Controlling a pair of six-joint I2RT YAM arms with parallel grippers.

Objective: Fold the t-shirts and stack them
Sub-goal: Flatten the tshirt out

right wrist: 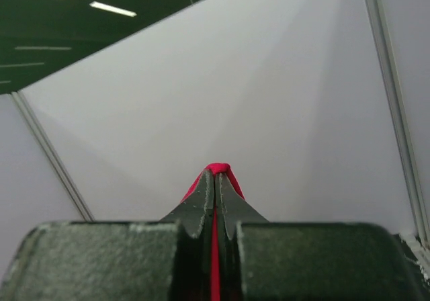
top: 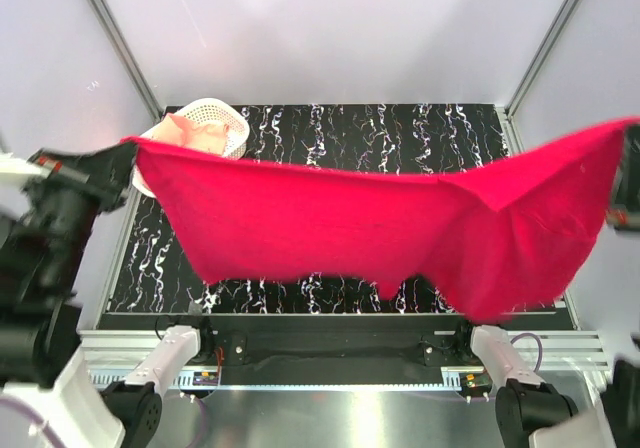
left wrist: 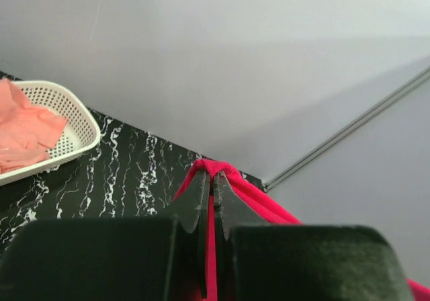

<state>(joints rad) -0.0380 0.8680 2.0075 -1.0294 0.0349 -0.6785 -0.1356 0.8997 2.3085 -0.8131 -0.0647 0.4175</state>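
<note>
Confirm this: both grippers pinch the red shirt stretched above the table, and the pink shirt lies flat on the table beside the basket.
One error: the pink shirt lies bunched inside the white basket, not on the table beside it, as the left wrist view shows. The left gripper and right gripper do pinch the red shirt stretched above the table.

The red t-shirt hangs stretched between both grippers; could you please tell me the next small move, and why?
Probably lower both arms together to lay the red t-shirt on the table: the left gripper and right gripper are each shut on an edge, and it sags in mid-air.
</note>
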